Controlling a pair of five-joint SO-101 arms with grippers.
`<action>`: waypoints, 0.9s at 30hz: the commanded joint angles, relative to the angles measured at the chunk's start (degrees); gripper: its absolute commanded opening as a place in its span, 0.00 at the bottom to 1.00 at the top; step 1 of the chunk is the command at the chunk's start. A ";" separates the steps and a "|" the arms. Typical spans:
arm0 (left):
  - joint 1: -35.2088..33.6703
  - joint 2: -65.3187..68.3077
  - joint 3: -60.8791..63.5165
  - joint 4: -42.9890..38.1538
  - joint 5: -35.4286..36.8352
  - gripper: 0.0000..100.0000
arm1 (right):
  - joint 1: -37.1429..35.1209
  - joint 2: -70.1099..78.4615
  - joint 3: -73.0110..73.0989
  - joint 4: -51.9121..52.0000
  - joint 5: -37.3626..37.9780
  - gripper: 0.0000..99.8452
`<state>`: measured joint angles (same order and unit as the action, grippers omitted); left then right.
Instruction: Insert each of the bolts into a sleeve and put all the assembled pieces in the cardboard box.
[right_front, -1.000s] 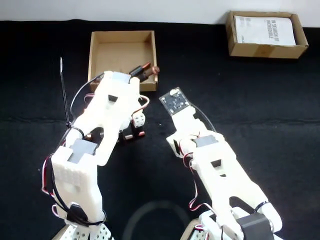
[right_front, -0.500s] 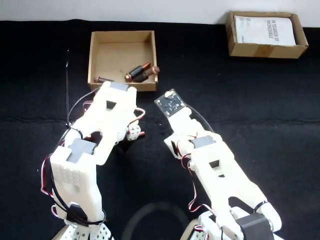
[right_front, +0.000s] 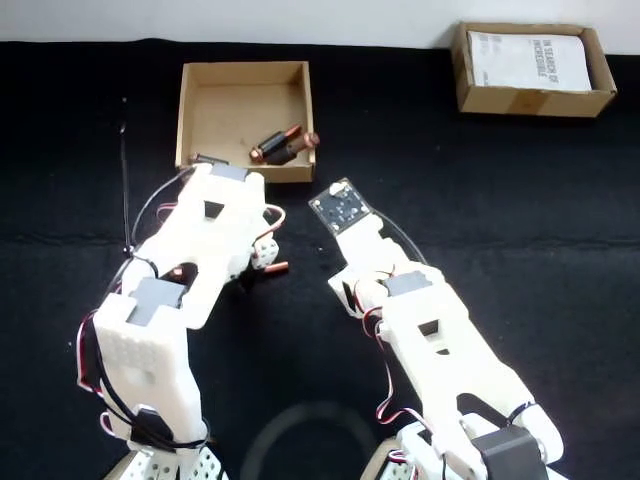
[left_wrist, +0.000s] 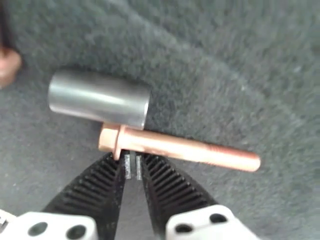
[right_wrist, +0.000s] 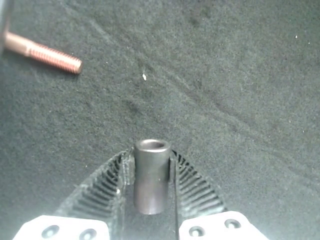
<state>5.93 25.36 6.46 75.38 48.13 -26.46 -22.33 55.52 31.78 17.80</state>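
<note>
A copper bolt (left_wrist: 175, 147) lies on the black mat with a loose grey sleeve (left_wrist: 100, 98) right beside its head. My left gripper (left_wrist: 131, 162) is shut, its tips just at the bolt's shank near the head, nothing between them. In the high view the left gripper (right_front: 262, 256) sits a short way in front of the cardboard box (right_front: 188, 110), the bolt's tip (right_front: 278, 267) poking out beside it. Assembled pieces (right_front: 285, 146) lie in the box. My right gripper (right_wrist: 151, 155) is shut on a second grey sleeve (right_wrist: 151, 180), held upright above the mat.
A second cardboard box (right_front: 470, 95) holding a printed sheet stands at the back right. The bolt's threaded end (right_wrist: 50, 52) lies ahead of the right gripper. A copper piece (left_wrist: 7, 67) shows at the edge beyond the loose sleeve. The right arm (right_front: 430, 330) stands mid-table.
My left gripper came down a little at the loose bolt and shut. The right arm barely shifted.
</note>
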 joint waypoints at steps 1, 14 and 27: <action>-2.24 -0.40 -0.66 -3.87 -0.62 0.01 | -0.13 -0.22 -1.01 -0.75 0.79 0.01; -7.96 -0.92 -0.84 -17.49 -0.70 0.01 | -0.13 -0.13 -0.92 -0.84 0.88 0.01; -7.08 -0.75 -7.78 -26.37 -0.18 0.01 | -0.13 1.54 -1.01 -2.07 0.97 0.01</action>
<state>-1.45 25.45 3.03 50.24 47.87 -26.46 -21.80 55.52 30.64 18.15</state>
